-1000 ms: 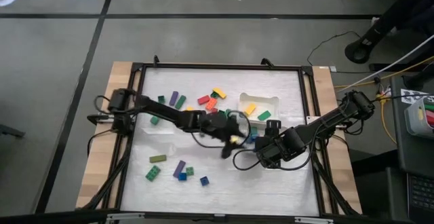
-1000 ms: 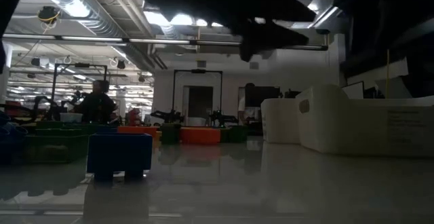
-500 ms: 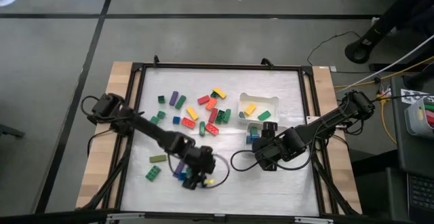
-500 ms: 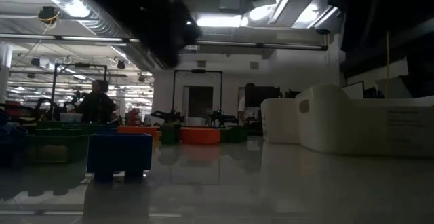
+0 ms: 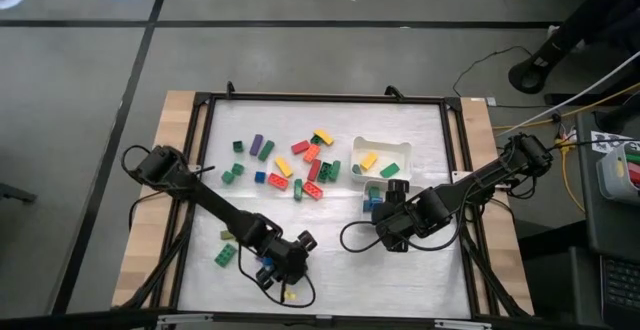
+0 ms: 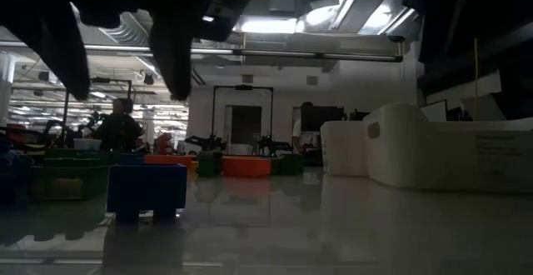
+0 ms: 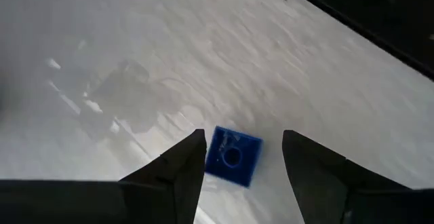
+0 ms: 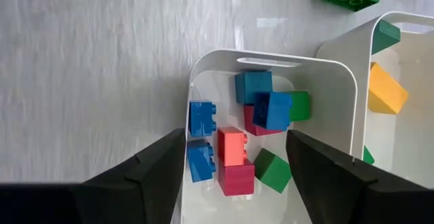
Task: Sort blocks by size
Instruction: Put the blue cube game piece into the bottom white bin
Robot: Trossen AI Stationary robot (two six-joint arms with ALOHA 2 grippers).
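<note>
Overhead and wrist views of a two-arm block-sorting set-up on a white counter (image 5: 420, 260) framed in black.

Left side: the left arm reaches along the near part of the counter, its end effector (image 7: 239, 157) poised over a small blue cube (image 7: 232, 155) that lies on the bare surface. In the left wrist view the cube sits between the two dark fingers (image 7: 178, 170), which stand apart on either side of it without touching it; the jaws are moderately spread and hold nothing. A green brick (image 5: 225, 255) lies just beside this arm in the overhead view.

Centre: a loose scatter of blocks (image 5: 295, 165) in red, green, blue, yellow, orange and purple lies on the far half of the counter, cubes and longer bars mixed.

Right side: a white tray (image 5: 382, 145) holds a yellow bar (image 5: 369, 160) and a green bar (image 5: 389, 171). Just beside it, a second white tray (image 8: 271, 58) contains short cubes in blue, red and green. The right end effector (image 8: 235, 157) hangs above this tray, its jaws spread wide and empty.

Low view: a blue block (image 6: 146, 190) stands on the counter, with a person (image 6: 119, 127) in the room far behind.
</note>
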